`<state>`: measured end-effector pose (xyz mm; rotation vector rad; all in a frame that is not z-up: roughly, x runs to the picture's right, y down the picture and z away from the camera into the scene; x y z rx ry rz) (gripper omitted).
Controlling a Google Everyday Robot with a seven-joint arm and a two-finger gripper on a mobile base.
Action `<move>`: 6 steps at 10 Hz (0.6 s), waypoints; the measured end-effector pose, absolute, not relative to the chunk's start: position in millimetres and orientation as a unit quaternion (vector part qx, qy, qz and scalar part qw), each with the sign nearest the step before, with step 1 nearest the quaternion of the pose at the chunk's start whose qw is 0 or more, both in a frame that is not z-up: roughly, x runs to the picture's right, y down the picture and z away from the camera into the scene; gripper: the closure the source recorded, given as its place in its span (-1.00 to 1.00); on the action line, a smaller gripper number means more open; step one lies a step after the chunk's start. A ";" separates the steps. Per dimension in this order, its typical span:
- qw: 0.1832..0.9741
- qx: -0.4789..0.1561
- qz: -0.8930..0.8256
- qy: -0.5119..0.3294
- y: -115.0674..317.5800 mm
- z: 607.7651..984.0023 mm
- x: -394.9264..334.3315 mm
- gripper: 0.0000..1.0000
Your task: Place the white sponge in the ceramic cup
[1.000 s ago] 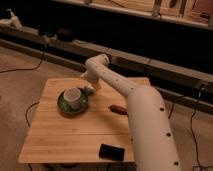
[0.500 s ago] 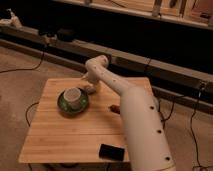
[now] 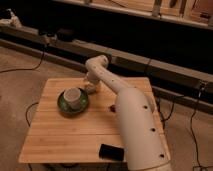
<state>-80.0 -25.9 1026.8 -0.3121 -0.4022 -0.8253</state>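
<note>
The ceramic cup (image 3: 73, 97) is small and white. It stands upright on a glossy green saucer (image 3: 62, 105) on the left half of the wooden table (image 3: 70, 135). My gripper (image 3: 91, 88) hangs down at the end of the white arm, just behind and to the right of the cup, close to the saucer's rim. A small off-white lump that looks like the white sponge (image 3: 93, 90) shows at the gripper's tip. Whether it is held cannot be told.
A flat black object (image 3: 111, 151) lies at the table's front edge beside my arm. A small reddish thing (image 3: 113, 107) peeks out next to the arm's thick segment. Cables run over the floor on the left and right. A dark shelf wall stands behind the table.
The arm's thick lower segment has swung a little to the left over the table. The gripper has stayed beside the cup's back right. The cup and saucer have not moved.
</note>
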 end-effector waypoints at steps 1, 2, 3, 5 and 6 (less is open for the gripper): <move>0.885 -0.150 -0.397 -0.194 -26.5 1026.6 -79.7 0.08; 0.884 -0.147 -0.398 -0.197 -29.1 1025.4 -77.1 0.46; 0.883 -0.146 -0.400 -0.200 -29.7 1024.2 -76.3 0.62; 0.878 -0.146 -0.403 -0.211 -25.3 1021.6 -74.3 0.96; 0.876 -0.146 -0.404 -0.219 -24.1 1016.5 -69.7 1.00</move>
